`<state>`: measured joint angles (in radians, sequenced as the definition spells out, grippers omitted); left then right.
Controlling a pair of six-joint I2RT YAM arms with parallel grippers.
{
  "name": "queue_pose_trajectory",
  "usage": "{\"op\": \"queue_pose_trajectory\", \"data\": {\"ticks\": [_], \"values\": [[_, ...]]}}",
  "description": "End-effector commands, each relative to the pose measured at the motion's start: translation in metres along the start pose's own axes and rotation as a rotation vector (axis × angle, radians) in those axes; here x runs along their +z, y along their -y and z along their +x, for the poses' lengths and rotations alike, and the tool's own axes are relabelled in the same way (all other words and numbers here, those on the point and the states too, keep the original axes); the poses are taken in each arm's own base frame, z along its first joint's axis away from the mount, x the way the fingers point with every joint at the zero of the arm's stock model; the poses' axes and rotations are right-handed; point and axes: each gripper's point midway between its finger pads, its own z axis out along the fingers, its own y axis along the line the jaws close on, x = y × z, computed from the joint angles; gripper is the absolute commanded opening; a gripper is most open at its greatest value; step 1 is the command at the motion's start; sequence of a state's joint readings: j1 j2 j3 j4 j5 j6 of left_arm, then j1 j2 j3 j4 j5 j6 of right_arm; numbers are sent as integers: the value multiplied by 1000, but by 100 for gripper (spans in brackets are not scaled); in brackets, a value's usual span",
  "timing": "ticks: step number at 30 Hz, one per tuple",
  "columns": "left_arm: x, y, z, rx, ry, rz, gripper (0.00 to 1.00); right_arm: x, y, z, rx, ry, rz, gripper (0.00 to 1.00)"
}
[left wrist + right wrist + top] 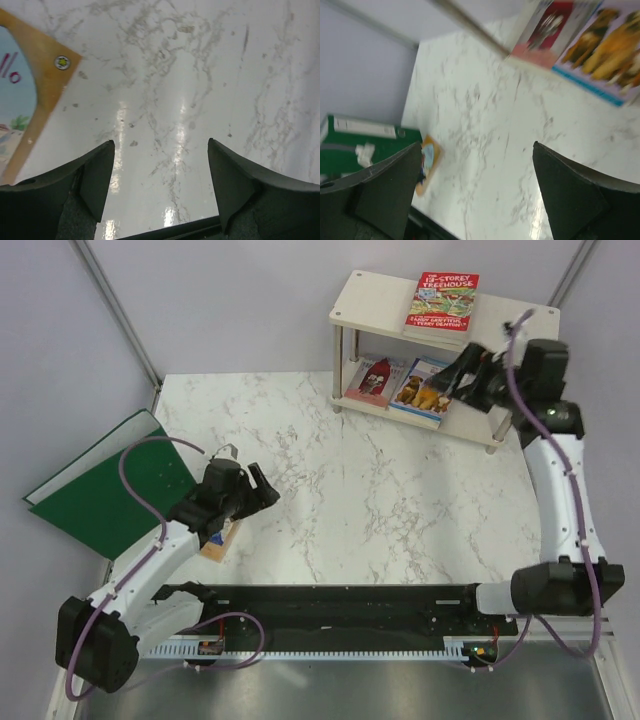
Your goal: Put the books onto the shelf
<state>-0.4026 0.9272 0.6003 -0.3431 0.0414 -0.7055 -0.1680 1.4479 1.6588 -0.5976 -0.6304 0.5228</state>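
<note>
Up on the shelf's (380, 290) top board, the red-green book (442, 302) reads "The 13-Storey Treehouse". On the lower board, the red figure book (370, 380) and the dogs book (422, 390) lie side by side. The right gripper (455, 375), jaws wide and empty, hovers at the dogs book's right edge. The left gripper (262, 488), likewise spread and empty, hangs just beside the tan book (218, 540) near the tabletop's (380, 510) left edge, close to the green folder (110, 485).

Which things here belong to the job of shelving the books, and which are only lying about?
For the job: Treehouse book, red-cover book, dogs book, tan book, shelf.
Lying about: green folder.
</note>
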Motion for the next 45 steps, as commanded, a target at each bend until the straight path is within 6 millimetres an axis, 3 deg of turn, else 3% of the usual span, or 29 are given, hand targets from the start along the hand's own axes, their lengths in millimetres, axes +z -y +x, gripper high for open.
{"op": "queue_pose_trajectory", "data": {"ticks": [1,3,4,6,7,8,11,13,15,16,17,18,19,20,21,22,23,24,25,27,28,30,31,35,38,39,41,45], "values": [[-17,-68,-6,-39,-39,-491,82,18,-17,150,-187,-283,58,98],[-19,-79,-7,-51,-44,-573,84,31,-25,187,-193,-319,4,98],[-18,-82,-4,-67,-54,-603,84,36,-19,238,-183,-419,-5,98],[-20,-90,2,-96,-64,-643,83,53,-28,270,-150,-437,-60,98],[-20,-93,7,-132,-66,-650,83,52,-29,310,-146,-509,-79,98],[-20,-97,9,-169,-63,-658,83,63,-43,317,-122,-486,-128,98],[-23,-107,19,-247,-61,-663,82,86,-52,380,-114,-583,-169,98],[-27,-115,19,-259,-36,-687,81,99,-78,401,-105,-602,-234,98],[-34,-122,16,-285,-5,-705,78,119,-81,428,-97,-645,-236,98],[-37,-126,18,-306,0,-718,75,127,-101,432,-100,-646,-276,98],[-40,-131,16,-333,18,-723,61,140,-98,448,-93,-664,-276,98],[-41,-136,20,-349,18,-733,49,147,-104,453,-78,-673,-284,98],[-42,-139,21,-371,22,-741,37,156,-126,453,-79,-660,-330,98],[-44,-144,22,-394,33,-752,14,168,-120,469,-71,-683,-313,98],[-45,-149,26,-405,31,-765,5,176,-137,469,-54,-674,-340,98],[-45,-151,27,-423,35,-776,2,184,-141,471,-41,-669,-353,98],[-45,-154,29,-434,38,-784,2,194,-133,486,-25,-690,-332,98],[-44,-156,32,-445,35,-794,2,203,-146,482,-15,-677,-361,98],[-44,-158,34,-450,33,-804,2,213,-138,496,14,-700,-336,98],[-42,-163,39,-459,21,-826,2,227,-151,496,36,-688,-362,97],[-40,-164,40,-463,17,-830,2,234,-140,511,57,-716,-336,97],[-37,-168,47,-463,-14,-855,2,243,-150,514,68,-715,-351,96],[-34,-168,46,-464,-15,-852,2,248,-144,525,82,-731,-336,95],[-24,-172,58,-473,-77,-866,2,252,-153,538,116,-753,-369,90],[-17,-174,67,-465,-123,-871,2,250,-160,541,126,-758,-395,78],[-16,-175,69,-458,-136,-878,2,248,-161,542,132,-764,-399,68],[-13,-176,71,-451,-156,-887,2,248,-164,540,134,-762,-412,57],[-11,-176,72,-446,-167,-882,2,244,-175,538,154,-773,-447,49]]}}
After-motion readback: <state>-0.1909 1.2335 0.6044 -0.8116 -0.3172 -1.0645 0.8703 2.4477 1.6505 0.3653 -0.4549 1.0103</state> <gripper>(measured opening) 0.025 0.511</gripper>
